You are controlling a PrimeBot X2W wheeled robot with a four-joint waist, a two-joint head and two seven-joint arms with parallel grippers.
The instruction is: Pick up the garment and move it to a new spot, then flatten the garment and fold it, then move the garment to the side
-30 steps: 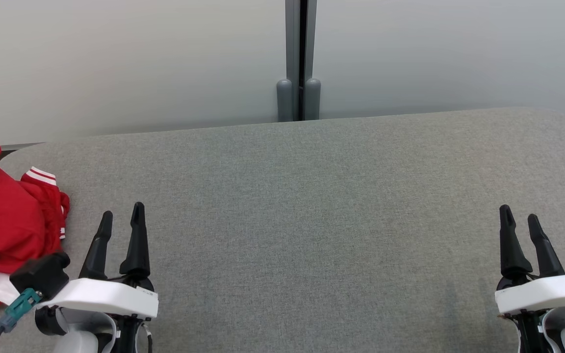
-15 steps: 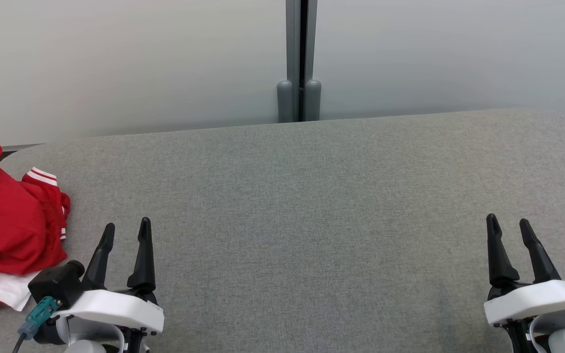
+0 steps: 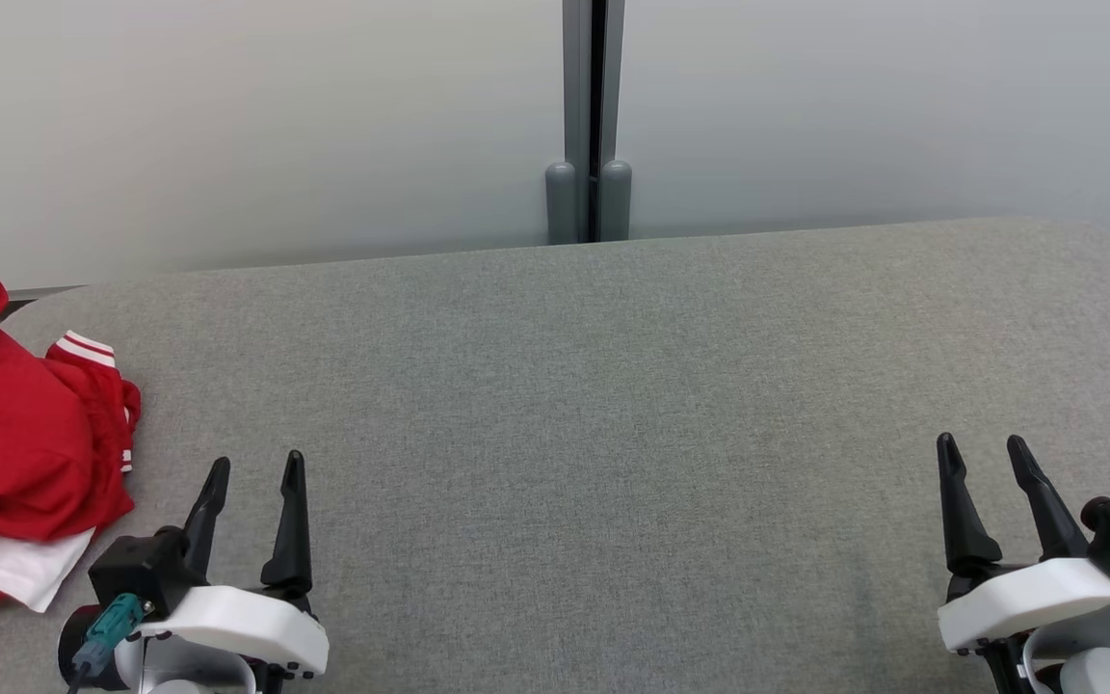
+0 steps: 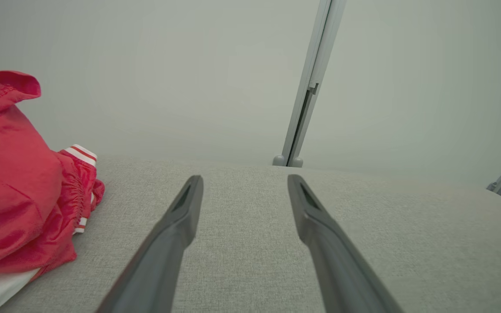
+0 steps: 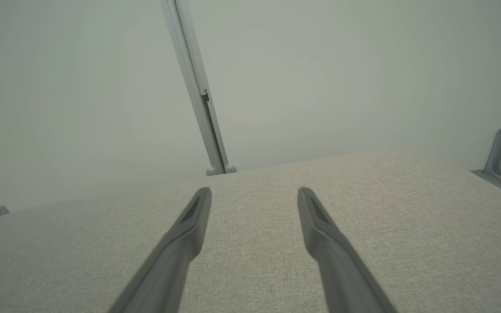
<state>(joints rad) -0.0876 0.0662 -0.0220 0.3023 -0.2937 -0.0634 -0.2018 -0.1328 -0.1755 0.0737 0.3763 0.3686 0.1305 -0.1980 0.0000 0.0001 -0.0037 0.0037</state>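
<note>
A red garment [image 3: 15,453] trimmed with white stripes is lying bunched at the far left edge of the grey padded table [image 3: 594,405]. It is neither flattened nor folded, so the task appears to be sitting at its opening step, the pick-up, with nothing yet carried to a new spot. The next move is likely falling to the nearer arm: it is going to need to swing out to its left, come down over the heap, and close on a thick fold of cloth rather than a loose edge before lifting it toward the open middle of the table. Just beside the heap but apart from it, the left gripper [image 3: 257,461] is hovering well above the fabric surface with its two dark fingers spread wide, gripping nothing and touching nothing. Its wrist view is showing the garment off to the left of the fingers, not between them. Past the bare centre of the table and the grey post [image 3: 588,116] rising behind it, the right gripper [image 3: 981,440] is waiting at the far right, well apart from the garment. Its fingers are likewise parted and empty, pointing across the table toward the pale wall.
</note>
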